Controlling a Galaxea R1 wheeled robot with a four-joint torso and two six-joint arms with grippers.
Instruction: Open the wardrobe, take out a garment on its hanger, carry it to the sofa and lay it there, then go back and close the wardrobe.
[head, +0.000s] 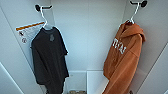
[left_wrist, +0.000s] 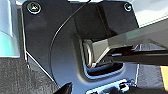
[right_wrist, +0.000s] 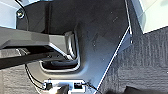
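Hanging inside the open tall white wardrobe (head: 87, 37), the orange hooded sweatshirt with white lettering (head: 123, 62) is showing in the head view on its thin white hanger (head: 133, 13), whose hook is sitting over a dark peg high on the right wall. A black short-sleeved T-shirt (head: 48, 60) is hanging on the opposite wall, well apart. In my judgement, the hook is needing a lift upward before pulling outward, so the sweatshirt is not slipping off. Looking at the left wrist view, dark carpet (left_wrist: 15, 75) is lying below; I cannot tell whether the left hand is open or closed. Looking at the right wrist view, I cannot tell whether the right hand is open or closed either.
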